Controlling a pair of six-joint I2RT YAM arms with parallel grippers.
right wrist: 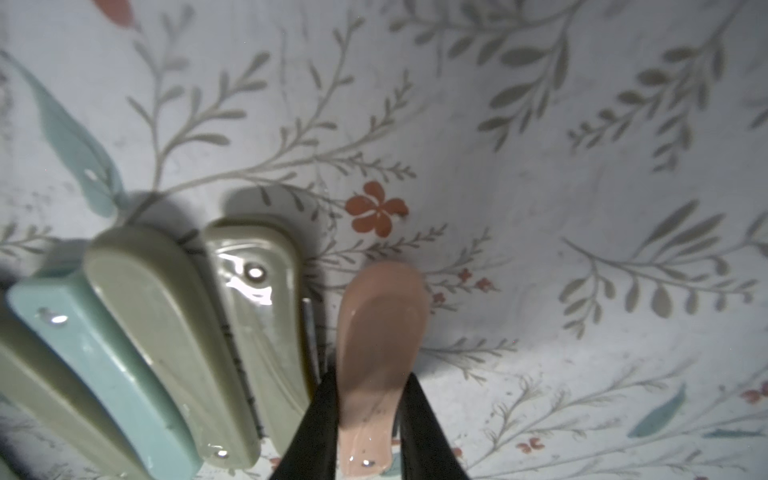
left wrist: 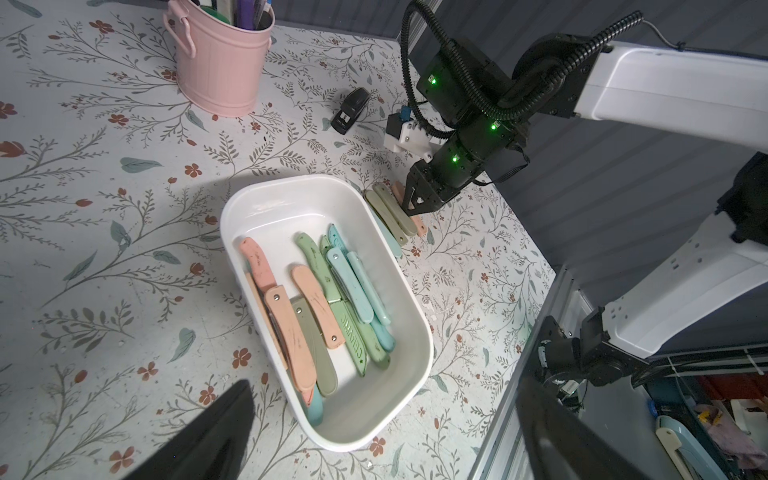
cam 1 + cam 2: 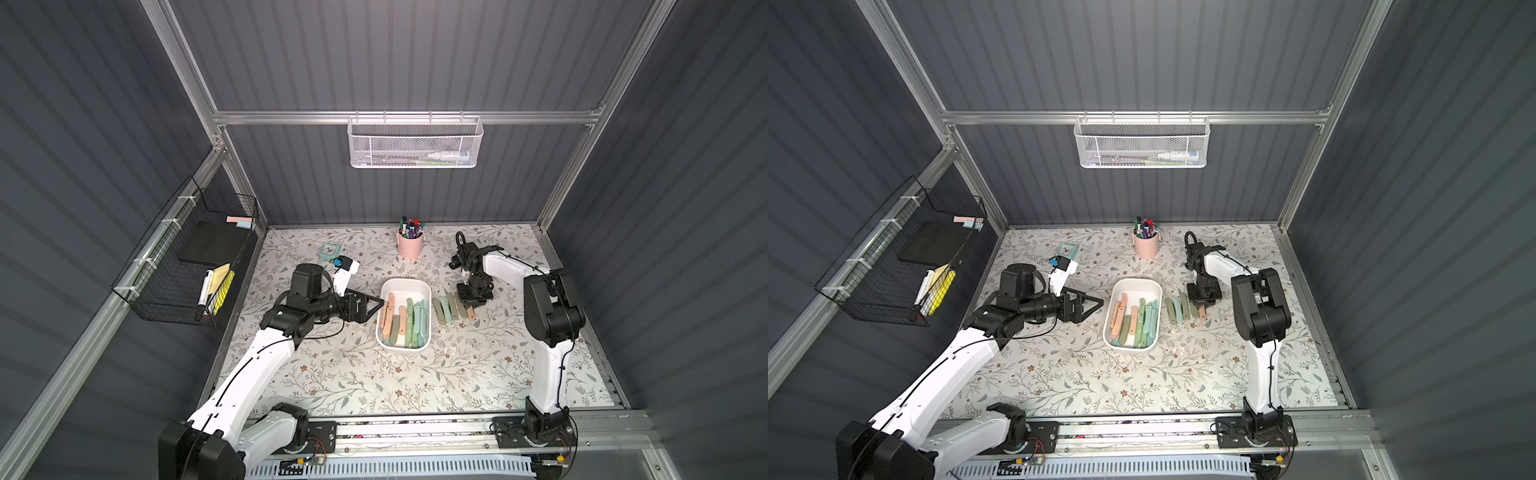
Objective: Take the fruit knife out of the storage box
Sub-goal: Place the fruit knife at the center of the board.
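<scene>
The storage box (image 3: 405,287) sits mid-bench (image 3: 374,382), holding pastel folding knives (image 3: 409,322). Just beside its left wall hovers the left hand (image 3: 372,306), jaws wide apart. Right of the box, the right hand (image 1: 371,376) is clamped on a pink fruit knife (image 1: 382,307) at the end of a laid-out row (image 3: 446,309).

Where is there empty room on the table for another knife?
Biggest bare patch: the table between the storage box and the front rail. A smaller one lies between box and pen cup. Crowded: right of the box, the knife row and the right pincer gripping a pink knife; left of it, the left pincer.
</scene>
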